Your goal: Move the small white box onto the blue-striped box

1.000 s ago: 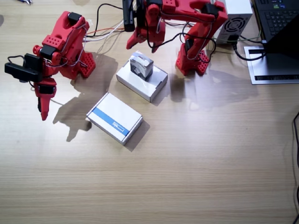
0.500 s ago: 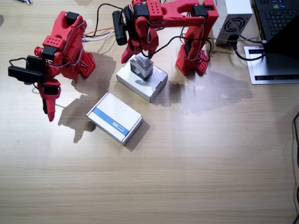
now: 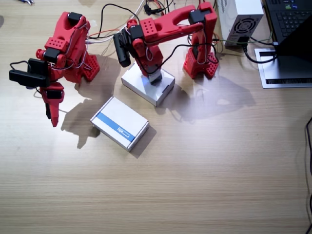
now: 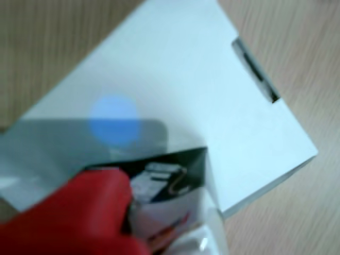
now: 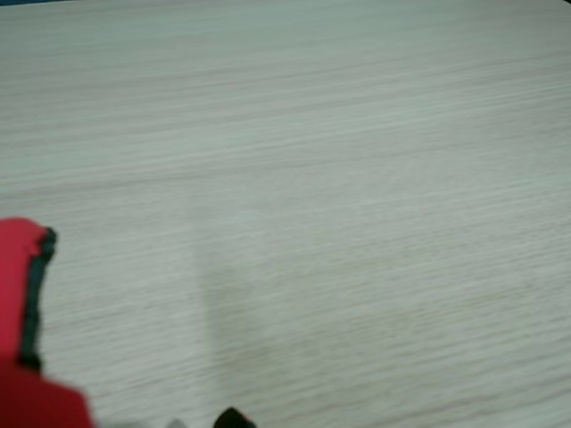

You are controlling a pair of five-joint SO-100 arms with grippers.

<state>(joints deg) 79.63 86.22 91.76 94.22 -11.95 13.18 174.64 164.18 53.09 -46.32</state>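
Your left gripper sat down over the small white box on the plain white box; its grip was unclear. Your right gripper hung empty, jaws apart, beside the blue-striped box.

On the tabletop, the blue-striped box lies left of centre. Above and to its right sits the plain box, with the left pincer over it.

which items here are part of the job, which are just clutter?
Job:
- small white box, at the left gripper
- blue-striped box
- plain white box it sits on

Clutter:
- right gripper, idle over bare table
- power supply
- laptop
- cables
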